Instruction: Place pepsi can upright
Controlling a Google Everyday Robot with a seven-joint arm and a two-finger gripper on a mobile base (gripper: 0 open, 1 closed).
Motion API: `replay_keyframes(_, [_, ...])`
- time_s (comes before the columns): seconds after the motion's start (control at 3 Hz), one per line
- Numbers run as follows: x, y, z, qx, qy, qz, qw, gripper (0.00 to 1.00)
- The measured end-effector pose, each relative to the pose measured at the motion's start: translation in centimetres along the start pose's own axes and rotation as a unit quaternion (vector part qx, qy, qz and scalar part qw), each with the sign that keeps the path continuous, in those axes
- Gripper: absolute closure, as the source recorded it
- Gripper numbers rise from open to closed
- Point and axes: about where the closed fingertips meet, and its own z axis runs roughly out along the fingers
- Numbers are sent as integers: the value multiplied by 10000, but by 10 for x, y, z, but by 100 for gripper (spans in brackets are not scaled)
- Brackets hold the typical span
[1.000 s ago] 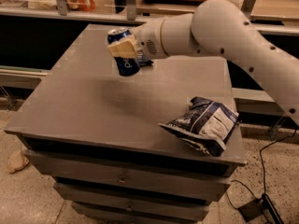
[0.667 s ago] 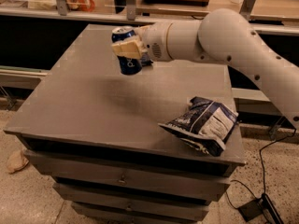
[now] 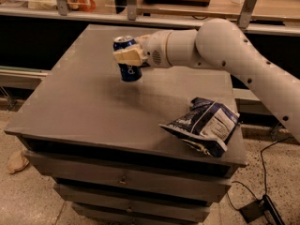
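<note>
Arm ran off frame at right; can's midsection was hidden behind the gripper, which was clamped narrow around the pepsi can, near upright above the table's rear centre; base contact unclear; chip bag well apart.

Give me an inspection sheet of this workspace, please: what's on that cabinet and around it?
Surface: grey cabinet top, flat, with drawers below.
Job's things: pepsi can, near upright with its silver end up, at the far middle; whether its base touches the top is unclear.
Clutter: blue-and-white chip bag, crumpled, lying near the right front edge.
Grippers: gripper at the can's upper half, jaws shut on it.
Cables: black cable on the floor at right, near a black box.
Surroundings: wooden counter behind; crumpled paper on the floor at left.
</note>
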Motion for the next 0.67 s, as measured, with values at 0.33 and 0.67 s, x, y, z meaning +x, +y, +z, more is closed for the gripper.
replay_keyframes(0.33, [-9,3,10,113,97,187,9997,100])
replay_keyframes(0.67, [-12,3,17,168,189,236,9994,100])
